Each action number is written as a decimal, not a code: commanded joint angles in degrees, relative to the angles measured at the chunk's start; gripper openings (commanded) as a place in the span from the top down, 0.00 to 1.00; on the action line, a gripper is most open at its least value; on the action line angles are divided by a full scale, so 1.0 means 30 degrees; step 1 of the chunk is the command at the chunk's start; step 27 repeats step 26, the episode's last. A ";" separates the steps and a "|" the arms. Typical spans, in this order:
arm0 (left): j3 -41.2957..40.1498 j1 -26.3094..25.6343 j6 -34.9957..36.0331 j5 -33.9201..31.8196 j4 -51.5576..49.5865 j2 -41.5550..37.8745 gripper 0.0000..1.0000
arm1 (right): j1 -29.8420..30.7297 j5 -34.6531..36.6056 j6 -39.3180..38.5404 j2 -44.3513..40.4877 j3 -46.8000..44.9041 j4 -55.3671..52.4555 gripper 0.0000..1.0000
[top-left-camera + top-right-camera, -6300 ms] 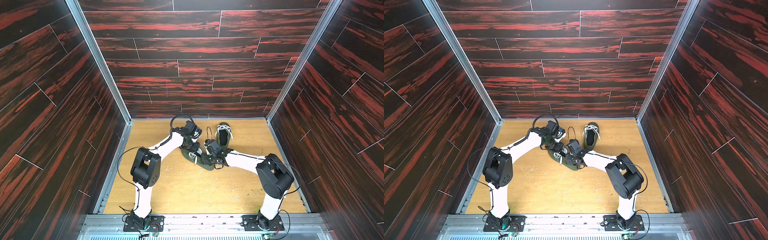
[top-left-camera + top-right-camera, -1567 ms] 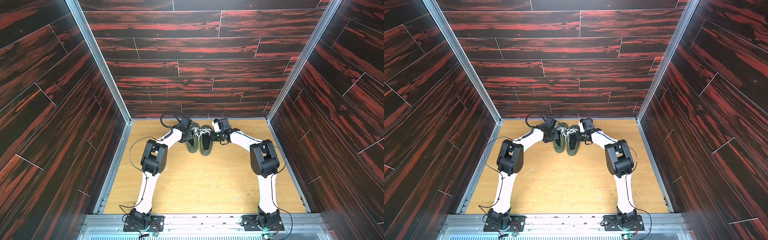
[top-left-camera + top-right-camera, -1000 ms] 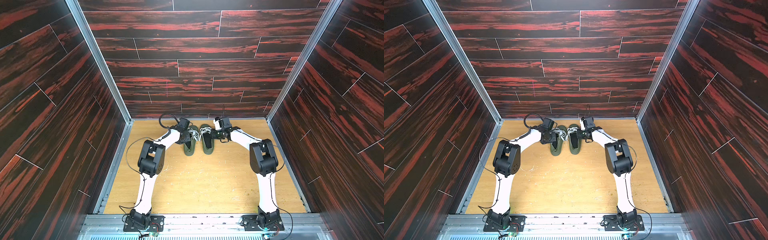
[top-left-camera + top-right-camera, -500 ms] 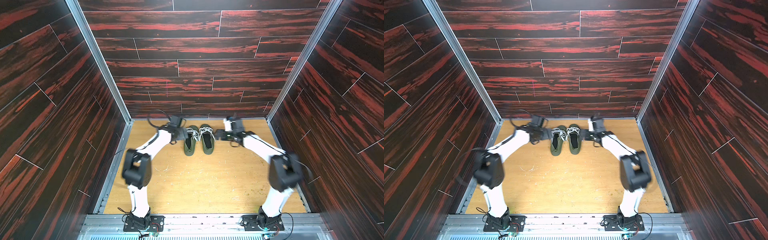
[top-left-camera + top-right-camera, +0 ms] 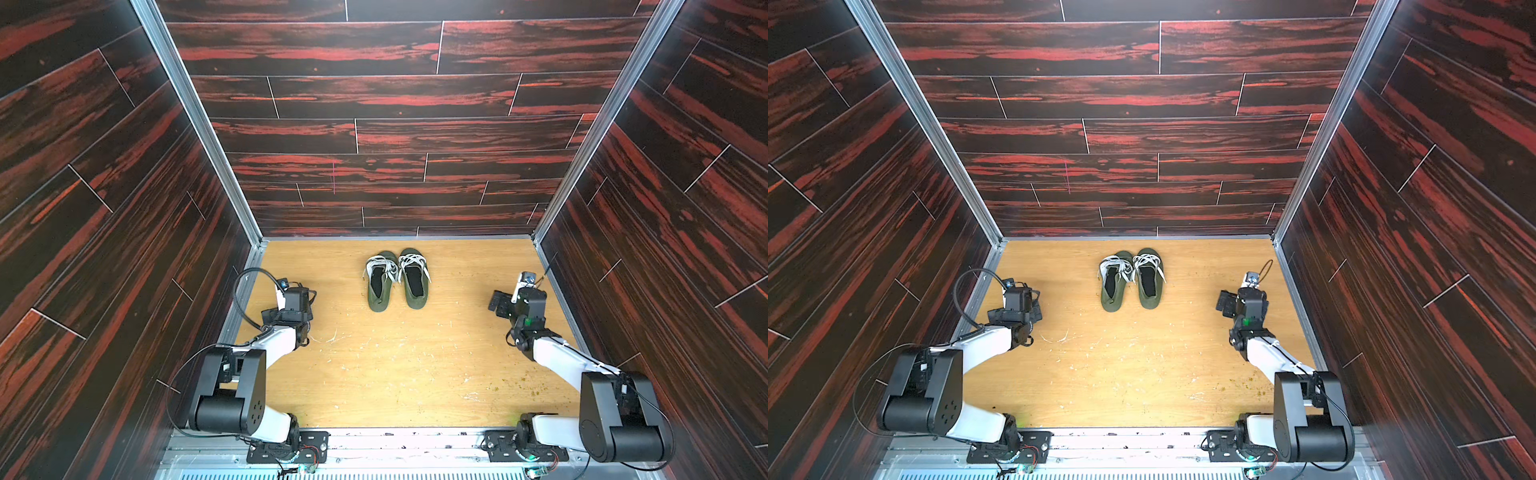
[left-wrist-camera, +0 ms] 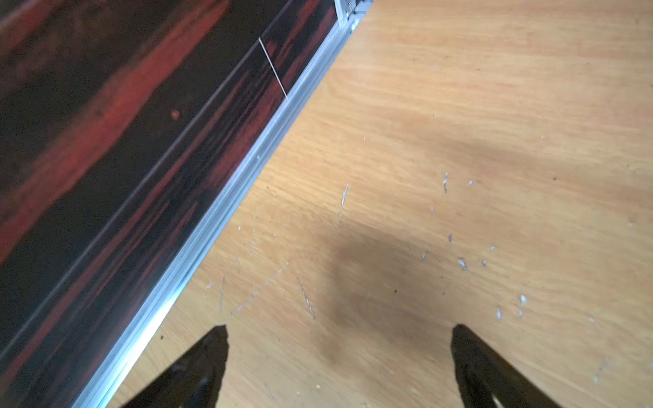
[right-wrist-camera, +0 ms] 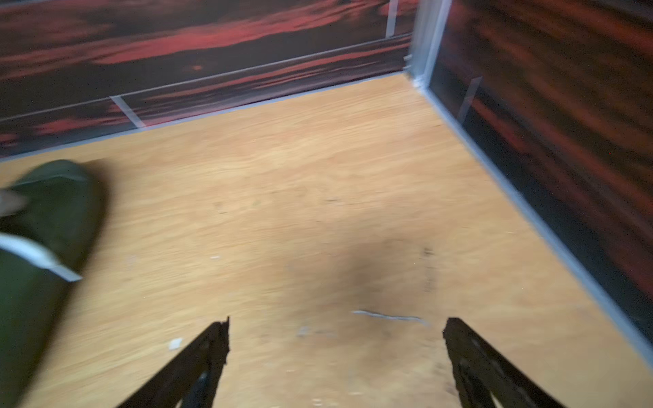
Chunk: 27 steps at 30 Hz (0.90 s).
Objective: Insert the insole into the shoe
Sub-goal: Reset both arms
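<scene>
My left gripper (image 6: 339,332) hung with its fingers (image 6: 208,356) spread wide and nothing between them. Below it lay only bare board (image 6: 441,106), close to the rail (image 6: 226,208) at the foot of the side wall (image 6: 106,123). My right gripper (image 7: 335,325) was released as well, its fingers (image 7: 470,353) far apart over the board near a back corner, holding nothing. That wrist view was blurred, but the green right shoe (image 7: 53,212) with a white lace (image 7: 35,256) showed at its edge, apart from my fingertips.

In both top views the pair stood side by side near the back wall (image 5: 374,124), soles down and toes toward it. The left shoe (image 5: 379,305) (image 5: 1111,305) and the right shoe (image 5: 415,301) (image 5: 1149,302) touched around the laces, and their heels were slightly parted. Each opening showed a flat black lining. I took it for the insole (image 5: 377,281) in the left shoe, and the right shoe looked the same (image 5: 414,279). From that height I could not tell how well either was seated.

My arms were at opposite sides of the board, the left by the left wall and the right by the right wall. Both were well apart from the shoes and touched neither one. Pale scratches and a few specks marked the board between us.
</scene>
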 commanded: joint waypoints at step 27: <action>-0.3916 0.1011 0.1171 0.4045 1.1334 0.1033 0.00 | -0.3143 -0.7863 -0.1683 0.4794 -0.3776 1.3570 0.02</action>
